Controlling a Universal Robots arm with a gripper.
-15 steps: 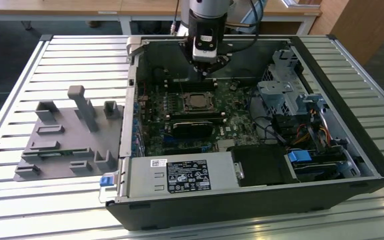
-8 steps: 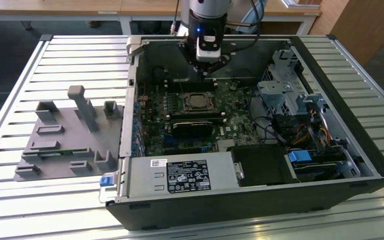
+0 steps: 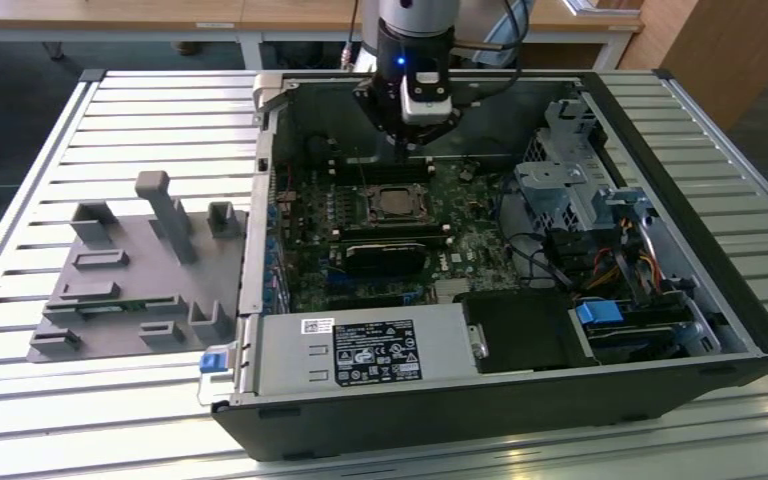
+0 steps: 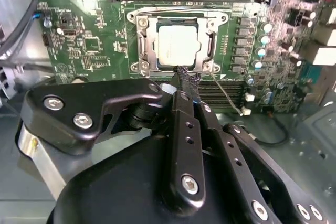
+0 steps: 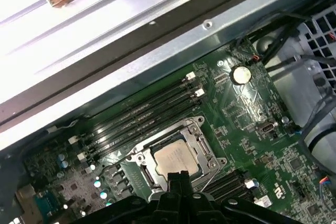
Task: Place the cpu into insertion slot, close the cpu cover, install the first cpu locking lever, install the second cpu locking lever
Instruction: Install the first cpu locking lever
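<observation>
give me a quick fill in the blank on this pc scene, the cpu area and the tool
1. The cpu cover lies ___ around the cpu.
2. The tool hangs at the cover's edge, ___ rather than open.
3. The circuit board is ___ in colour.
4. The grey fixture lies toward the exterior view's ___ of the computer case.

Missing words: closed; shut; green; left

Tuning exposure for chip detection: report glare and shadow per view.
Second wrist view: the square silver-grey metal cpu reflects pale glare; the black gripper is dark. First wrist view: the slatted metal table is washed out white. Exterior view: even light, the black computer case shaded inside.
</observation>
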